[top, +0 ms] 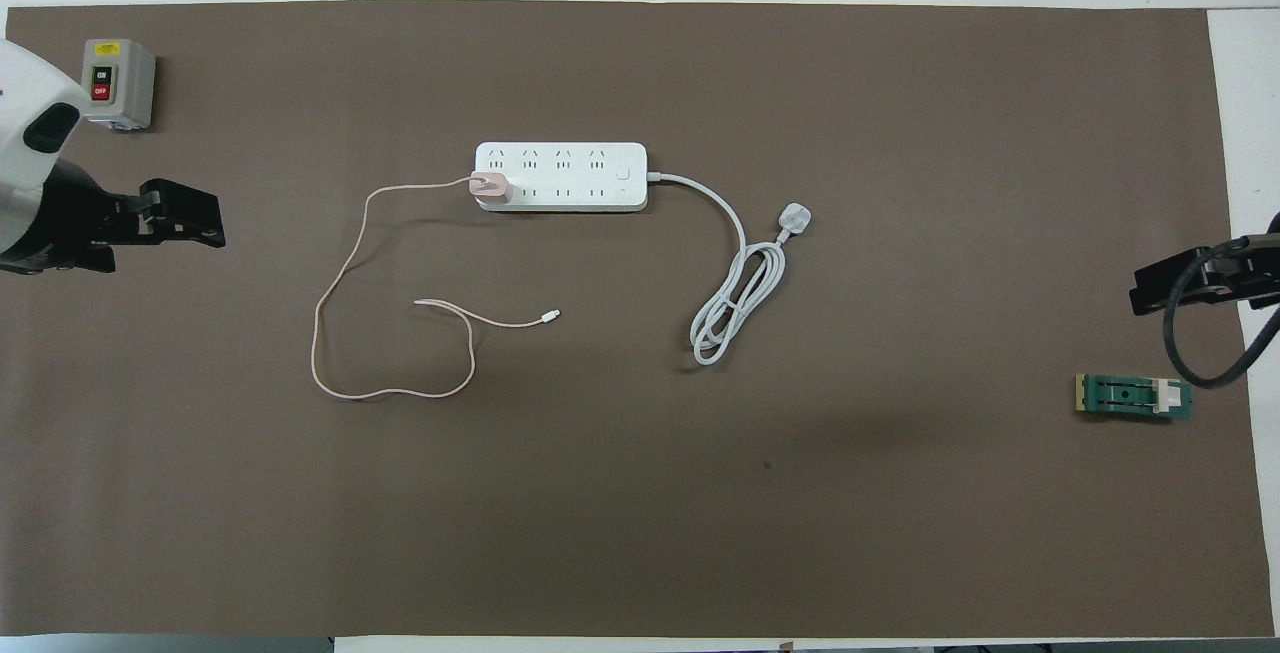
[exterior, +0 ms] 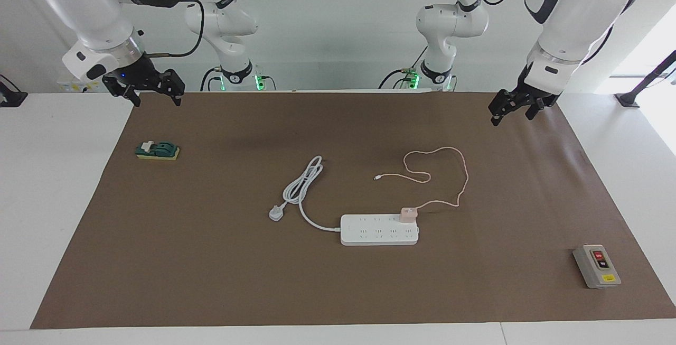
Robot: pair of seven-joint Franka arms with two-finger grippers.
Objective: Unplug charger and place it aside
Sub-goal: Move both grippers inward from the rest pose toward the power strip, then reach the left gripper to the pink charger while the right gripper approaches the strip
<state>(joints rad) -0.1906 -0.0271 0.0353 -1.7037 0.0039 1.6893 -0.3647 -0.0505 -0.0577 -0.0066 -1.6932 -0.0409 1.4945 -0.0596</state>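
The charger [exterior: 408,214] is a small pale-pink cube plugged into the end socket of the white power strip [exterior: 379,230], at the strip's end toward the left arm. It also shows in the overhead view [top: 490,188], on the strip [top: 575,176]. Its thin pink cable [exterior: 460,176] loops over the mat, nearer to the robots than the strip [top: 330,313]. My left gripper [exterior: 510,113] is open and empty, in the air over the mat at the left arm's end [top: 205,223]. My right gripper [exterior: 153,94] is open and empty over the mat's edge at the right arm's end [top: 1145,291].
A white three-pin plug [exterior: 276,212] on a coiled thick cord lies beside the strip, toward the right arm's end. A grey on-off switch box [exterior: 597,266] stands at the left arm's end. A green and yellow block [exterior: 157,150] lies under the right gripper's side.
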